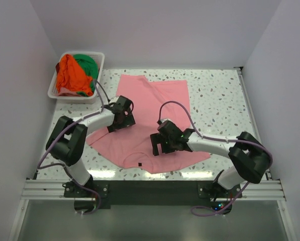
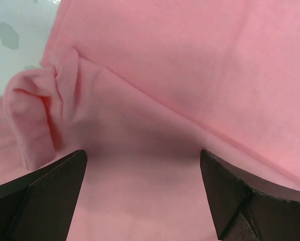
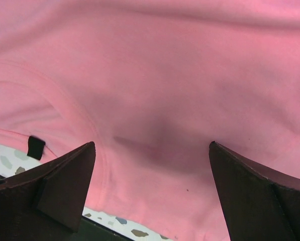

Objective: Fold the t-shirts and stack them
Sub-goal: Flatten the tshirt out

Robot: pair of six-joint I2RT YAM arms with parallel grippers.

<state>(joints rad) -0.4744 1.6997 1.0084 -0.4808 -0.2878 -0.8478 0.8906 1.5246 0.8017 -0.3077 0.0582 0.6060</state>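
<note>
White-walled enclosure; speckled terrazzo tabletop (image 1: 215,95), evenly lit. Pink cotton short-sleeved t-shirt (image 1: 155,95) lies spread at the table's centre, collar toward six o'clock, where a small black neck label (image 1: 139,164) shows. Its nine o'clock side is rumpled: the left wrist view shows a bunched sleeve (image 2: 34,110) rolled on itself. White slotted plastic basket (image 1: 100,65) sits at ten o'clock and holds the crumpled orange t-shirt (image 1: 69,75) and green t-shirt (image 1: 87,64).

Left gripper (image 1: 123,114) hangs low over the pink shirt's nine o'clock edge, fingers spread wide, nothing between them. Right gripper (image 1: 162,143) stands over the five o'clock part, near the collar, likewise released and empty; the cloth lies flat beneath it.

Assessment: first shirt of three, at the folding stage, nothing stacked. Whether a first fold is already laid cannot be told from the outline. The next move calls for each gripper to pinch an edge cleanly and carry it across evenly. The rolled sleeve wants flattening first, or it may be trapped inside the fold.
</note>
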